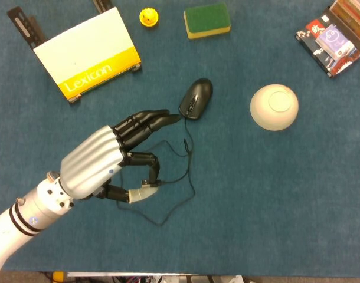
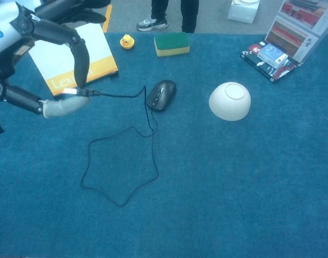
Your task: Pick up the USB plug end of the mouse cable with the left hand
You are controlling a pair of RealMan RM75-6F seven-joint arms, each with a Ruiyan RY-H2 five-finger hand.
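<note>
My left hand (image 1: 109,162) (image 2: 40,59) hangs above the blue table, left of centre, raised well off the cloth. It pinches the USB plug (image 1: 151,185) (image 2: 80,92) of the mouse cable between thumb and a finger, the other fingers stretched out. From the plug the thin black cable (image 1: 186,171) (image 2: 121,172) runs slack toward the black mouse (image 1: 196,98) (image 2: 161,94), then loops on the cloth. The mouse lies flat near the table's centre back. My right hand shows in neither view.
A white-and-yellow Lexicon book (image 1: 88,53) (image 2: 72,56) stands at the back left. A small yellow duck (image 1: 147,16) and a green sponge (image 1: 207,20) sit at the back. A white upturned bowl (image 1: 274,106) (image 2: 229,100) lies right of the mouse; boxes (image 1: 333,38) at far right.
</note>
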